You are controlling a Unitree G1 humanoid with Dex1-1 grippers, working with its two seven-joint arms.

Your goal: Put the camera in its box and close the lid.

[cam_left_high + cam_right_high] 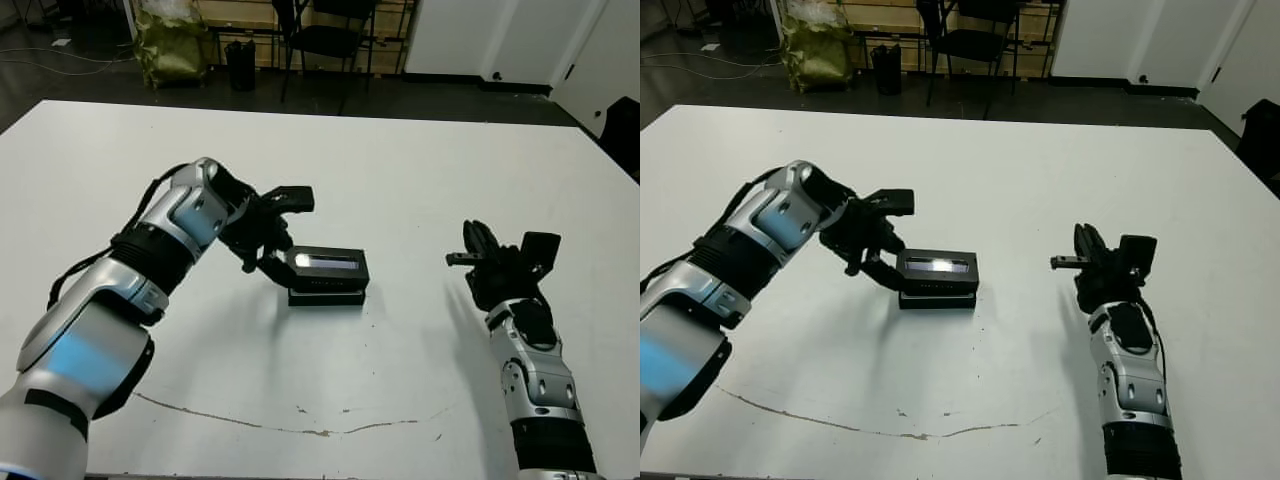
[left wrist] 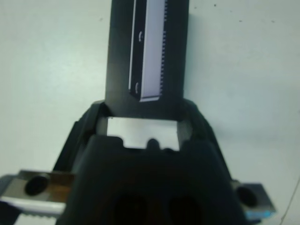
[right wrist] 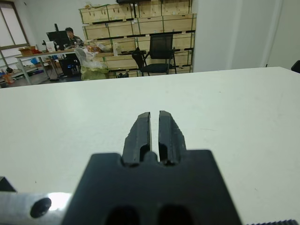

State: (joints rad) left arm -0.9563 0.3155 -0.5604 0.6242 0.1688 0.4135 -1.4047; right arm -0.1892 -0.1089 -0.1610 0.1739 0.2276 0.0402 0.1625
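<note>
- Crack line [image 1: 300, 425] runs across near edge of white tabletop [image 1: 420, 170].
- R tool [image 3: 154, 129] hovers well right of the box, fingers pressed together w/ only a thin slit, holding nothing.
- Lid [image 1: 327, 264] w/ pale glossy strip sits on top of box [image 1: 326, 296], mid-tabletop; box base shows beneath it, slightly offset. Camera not visible.
- L tool [image 1: 272, 232] at lid's left end, 2 fingers spread either side of that end; can't tell if they press it.
- Beyond tabletop: chair [image 1: 335, 40], yellow-green bag [image 1: 172, 45].
</note>
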